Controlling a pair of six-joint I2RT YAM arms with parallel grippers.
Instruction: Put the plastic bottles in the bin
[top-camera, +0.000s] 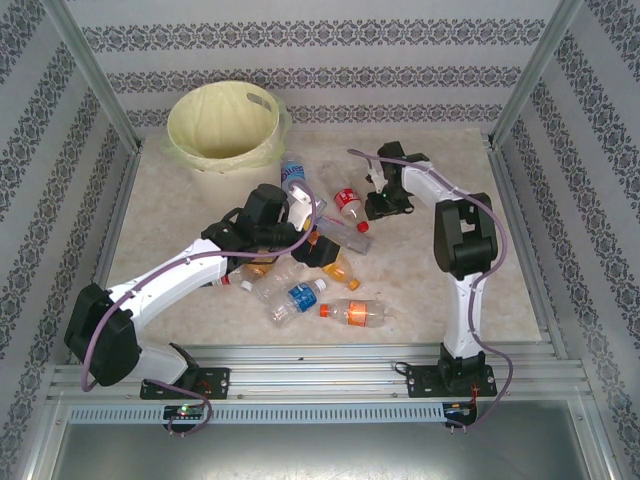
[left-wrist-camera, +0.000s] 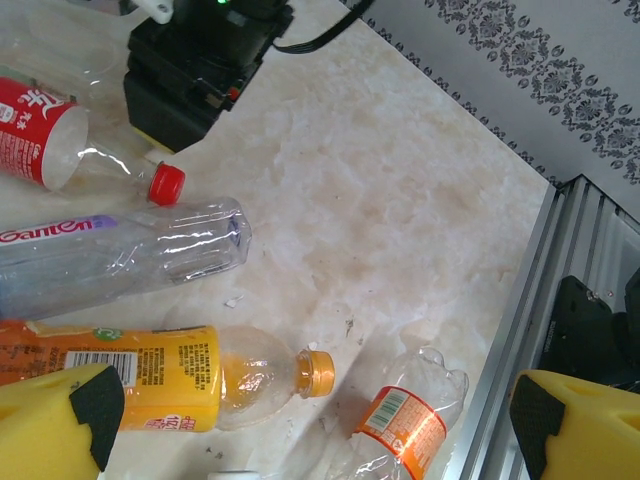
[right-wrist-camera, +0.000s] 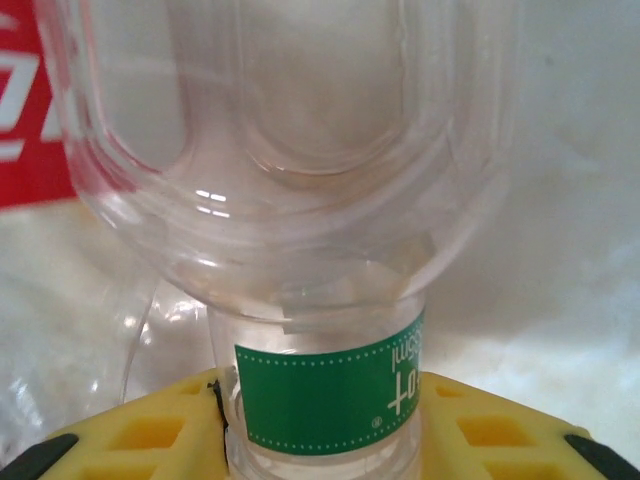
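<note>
The right gripper (right-wrist-camera: 325, 440) is clasping a green-labelled bottle (right-wrist-camera: 320, 400) just right of centre. The left gripper (left-wrist-camera: 315, 408) is hanging wide open above an orange-labelled bottle (left-wrist-camera: 170, 375), lower left. The bin (top-camera: 215, 178) is standing upper left.

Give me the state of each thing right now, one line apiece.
bin, upright, bag-lined, mouth open.
left pincer, open wide, holding nothing.
right pincer, shut on the green-label bottle.
green-label bottle, gripped between the fingers.
red-label bottle, lying on the table, capped.
orange-label bottle, lying on its side, capped.
Ganten bottle, lying on its side.
</note>
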